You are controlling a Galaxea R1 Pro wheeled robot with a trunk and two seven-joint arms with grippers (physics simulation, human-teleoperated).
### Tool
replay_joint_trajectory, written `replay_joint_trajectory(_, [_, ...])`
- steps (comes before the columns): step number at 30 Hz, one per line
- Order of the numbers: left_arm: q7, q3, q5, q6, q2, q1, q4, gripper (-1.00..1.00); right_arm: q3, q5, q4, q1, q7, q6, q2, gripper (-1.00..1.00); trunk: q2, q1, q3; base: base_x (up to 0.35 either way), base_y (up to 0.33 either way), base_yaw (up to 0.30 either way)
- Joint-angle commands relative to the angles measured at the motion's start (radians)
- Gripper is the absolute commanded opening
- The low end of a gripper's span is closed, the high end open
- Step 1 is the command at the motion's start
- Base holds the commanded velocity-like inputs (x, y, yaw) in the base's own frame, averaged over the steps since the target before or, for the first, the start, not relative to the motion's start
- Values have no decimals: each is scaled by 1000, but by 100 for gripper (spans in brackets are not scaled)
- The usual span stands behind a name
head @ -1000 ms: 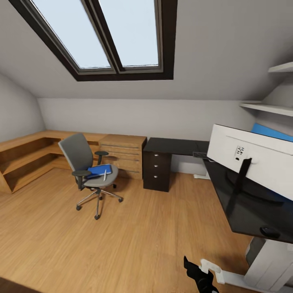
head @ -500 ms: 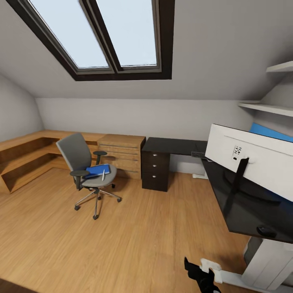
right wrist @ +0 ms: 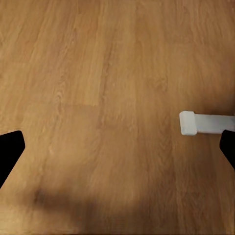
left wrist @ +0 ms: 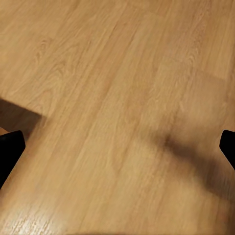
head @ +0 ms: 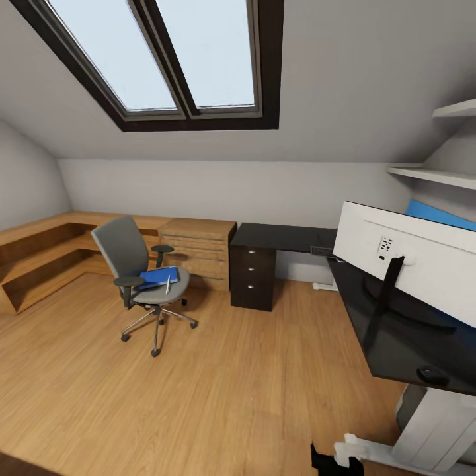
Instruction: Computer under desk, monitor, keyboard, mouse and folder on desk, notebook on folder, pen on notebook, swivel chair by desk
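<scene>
Our left gripper [left wrist: 117, 147] hangs with its black fingertips [left wrist: 10, 149] spread wide and nothing between them, only the pale wooden plank floor [left wrist: 112, 88] below. Our right gripper [right wrist: 117, 147] is just as wide apart and just as empty; beside its far tip lies the white foot of the desk frame [right wrist: 203, 122].

Over the last second the head view slid slightly, then settled, and the dark shape of our right arm [head: 327, 461] has sunk to the 6 o'clock edge. We judge that the base has finished repositioning and the arms are tucked for travel, so no grasp is in hand yet.

The grey swivel chair [head: 135, 277] stands well apart at 9 o'clock, carrying the blue folder [head: 157, 276] with the slim pen [head: 168, 284] on it. The white-backed monitor [head: 413, 254] sits on the black desk [head: 390, 337] at 3 o'clock, with the small black mouse [head: 433, 375] near its front edge.
</scene>
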Motion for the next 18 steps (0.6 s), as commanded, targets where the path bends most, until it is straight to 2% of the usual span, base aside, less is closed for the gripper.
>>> replay_joint_trajectory(1, [-1, 3, 2, -3, 0, -1, 0, 100, -2, 41, 2, 6, -1, -22, -1, 100, -1, 0, -1, 0, 0, 0])
replay_joint_trajectory(3, [-1, 3, 2, -3, 0, -1, 0, 100, 2, 76, 3, 30, -1, -65, -1, 100, -1, 0, -1, 0, 0, 0])
replay_joint_trajectory(9, [-1, 3, 2, -3, 0, -1, 0, 100, 8, 110, 2, 117, 0, -207, 0, 100, -1, 0, -1, 0, 0, 0])
replay_joint_trajectory(18, [0, 4, 4, -4, 0, -1, 0, 100, 11, 115, 2, 140, -3, -249, 11, 100, -1, 0, -1, 0, 0, -23])
